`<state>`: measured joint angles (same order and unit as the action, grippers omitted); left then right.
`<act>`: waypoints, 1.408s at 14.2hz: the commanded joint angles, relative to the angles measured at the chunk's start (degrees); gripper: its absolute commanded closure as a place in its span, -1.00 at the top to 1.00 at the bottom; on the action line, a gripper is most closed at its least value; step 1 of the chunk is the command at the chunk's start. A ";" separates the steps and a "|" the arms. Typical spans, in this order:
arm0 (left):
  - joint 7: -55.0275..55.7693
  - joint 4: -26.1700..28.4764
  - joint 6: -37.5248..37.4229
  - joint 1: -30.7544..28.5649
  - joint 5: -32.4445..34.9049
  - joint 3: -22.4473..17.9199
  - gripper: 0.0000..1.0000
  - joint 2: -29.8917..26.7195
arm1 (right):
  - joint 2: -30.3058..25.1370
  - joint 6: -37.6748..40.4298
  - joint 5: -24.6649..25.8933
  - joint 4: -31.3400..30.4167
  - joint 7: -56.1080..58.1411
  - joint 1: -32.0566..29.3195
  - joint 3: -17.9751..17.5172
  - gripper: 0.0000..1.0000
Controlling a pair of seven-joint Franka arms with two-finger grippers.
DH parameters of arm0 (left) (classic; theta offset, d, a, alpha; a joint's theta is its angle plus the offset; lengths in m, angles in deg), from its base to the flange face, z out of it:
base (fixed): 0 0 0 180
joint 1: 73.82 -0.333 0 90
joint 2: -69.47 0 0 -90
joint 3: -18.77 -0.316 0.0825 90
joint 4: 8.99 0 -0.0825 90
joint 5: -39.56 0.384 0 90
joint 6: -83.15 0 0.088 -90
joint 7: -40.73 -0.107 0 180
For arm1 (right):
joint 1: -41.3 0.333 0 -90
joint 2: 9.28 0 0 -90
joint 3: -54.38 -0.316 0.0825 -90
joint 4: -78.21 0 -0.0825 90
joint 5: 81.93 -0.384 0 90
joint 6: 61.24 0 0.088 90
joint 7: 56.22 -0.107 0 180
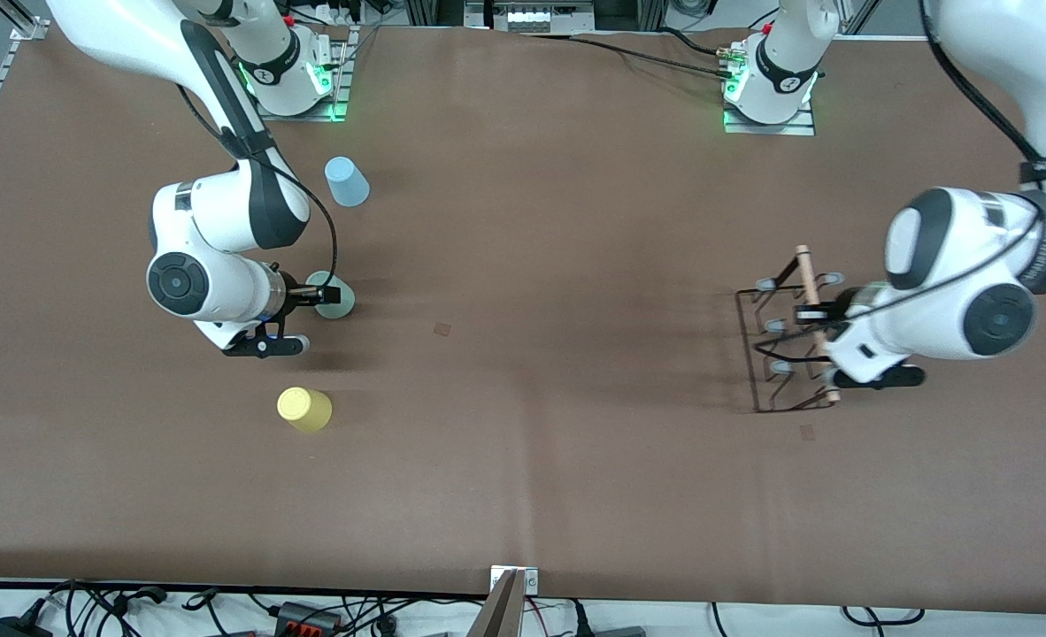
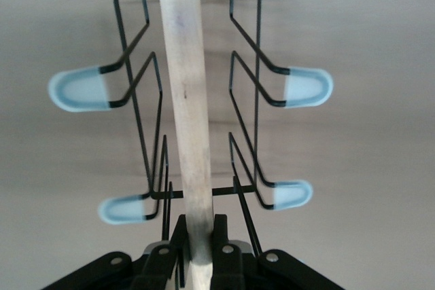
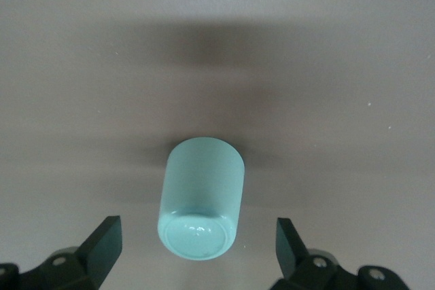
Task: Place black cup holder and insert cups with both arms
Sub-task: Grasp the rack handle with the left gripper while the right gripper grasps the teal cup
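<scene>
Black cup holder at left arm's end of table; left gripper clamps its wooden handle. Right gripper spread wide over mint-green cup, empty. You're likely mid-placement; next, lower and pinch that cup.

robotics lab, two bolted-down arm bases, brown-covered table, cable tangle along its edge

I see bare table between the green cup and the rack. Blue cup and yellow cup flank the green cup, well apart.
</scene>
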<state>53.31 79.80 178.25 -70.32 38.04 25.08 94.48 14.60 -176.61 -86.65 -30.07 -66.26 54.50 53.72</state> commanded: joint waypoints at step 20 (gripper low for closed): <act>29.00 -19.27 20.47 29.81 -16.50 2.74 -0.97 17.26 | 0.82 0.12 -4.33 -1.25 -2.79 0.08 0.13 -0.27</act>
<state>82.22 64.87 199.54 -41.39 22.73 28.21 108.97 16.67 -179.21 -90.06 -33.32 -68.30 54.51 53.74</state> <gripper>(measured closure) 0.837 0.344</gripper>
